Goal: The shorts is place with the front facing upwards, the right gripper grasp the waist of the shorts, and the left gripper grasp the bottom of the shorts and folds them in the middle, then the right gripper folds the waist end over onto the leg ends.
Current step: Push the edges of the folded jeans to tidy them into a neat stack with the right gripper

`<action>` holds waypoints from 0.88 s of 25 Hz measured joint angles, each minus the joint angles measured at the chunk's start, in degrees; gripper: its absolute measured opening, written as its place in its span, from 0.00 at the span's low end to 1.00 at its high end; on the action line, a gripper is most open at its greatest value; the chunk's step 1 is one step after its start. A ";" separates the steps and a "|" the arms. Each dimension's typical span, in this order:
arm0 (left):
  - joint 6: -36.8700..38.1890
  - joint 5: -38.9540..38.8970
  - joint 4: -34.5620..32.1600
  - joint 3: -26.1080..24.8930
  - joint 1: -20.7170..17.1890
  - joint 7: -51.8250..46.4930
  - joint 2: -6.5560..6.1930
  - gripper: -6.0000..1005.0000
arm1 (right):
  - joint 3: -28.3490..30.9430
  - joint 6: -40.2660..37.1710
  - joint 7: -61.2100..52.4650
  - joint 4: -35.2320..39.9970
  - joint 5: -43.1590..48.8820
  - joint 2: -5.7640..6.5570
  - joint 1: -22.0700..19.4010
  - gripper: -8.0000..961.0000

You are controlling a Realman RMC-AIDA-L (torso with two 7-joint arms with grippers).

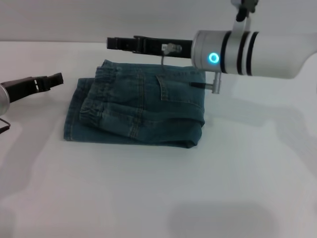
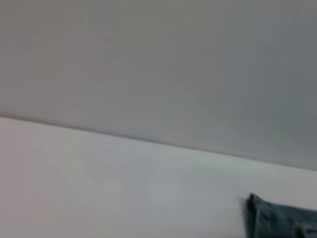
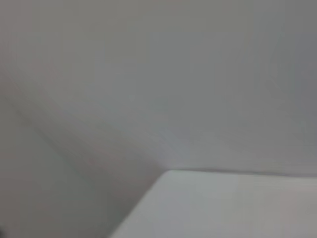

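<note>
shorts (image 1: 136, 104): folded into a compact stack, waist (image 1: 99, 96) on top; right gripper (image 1: 115, 43) above far edge, left gripper (image 1: 55, 79) beside, both holding nothing, spread indiscernible; fold looks finished.

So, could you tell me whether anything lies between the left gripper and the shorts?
Nothing visible does: only bare table separates the left gripper from the shorts. The right gripper hangs above their far edge, out of that path.
</note>
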State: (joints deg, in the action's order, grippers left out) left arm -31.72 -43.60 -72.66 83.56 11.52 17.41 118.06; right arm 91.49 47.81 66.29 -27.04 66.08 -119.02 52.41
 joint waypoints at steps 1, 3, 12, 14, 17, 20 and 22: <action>0.89 -0.03 0.01 0.00 -0.18 0.01 -0.02 0.83 | -0.02 -1.44 1.87 -0.12 0.00 0.00 -0.69 0.42; 2.00 -0.07 0.02 0.00 -0.45 0.04 -0.04 0.83 | -0.04 -5.56 5.94 -0.99 0.00 -0.06 -2.30 0.52; 23.28 -2.66 0.03 8.05 -5.02 0.11 0.10 0.83 | -16.89 -67.40 14.78 -15.30 9.76 -0.42 -8.82 0.75; 29.80 -3.65 0.60 11.16 -5.76 0.07 0.07 0.83 | -26.67 -84.40 14.43 -15.40 11.12 -0.53 -7.92 0.79; 40.65 -3.96 3.13 16.35 -6.09 0.06 0.03 0.83 | -41.70 -106.96 9.62 -13.33 13.08 -0.55 -7.06 0.85; 52.96 -3.75 7.64 22.29 -5.73 -0.67 0.04 0.83 | -53.41 -119.68 -4.15 -9.82 21.73 -0.52 -9.27 0.87; 62.07 -3.33 11.70 26.31 -5.20 -2.10 0.00 0.83 | -58.55 -122.82 -19.26 -7.48 32.75 -0.44 -12.36 0.87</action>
State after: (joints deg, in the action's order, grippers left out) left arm 30.35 -46.93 -60.96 109.88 6.32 15.30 118.06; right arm 32.93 -75.01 47.03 -34.52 98.83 -119.46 40.04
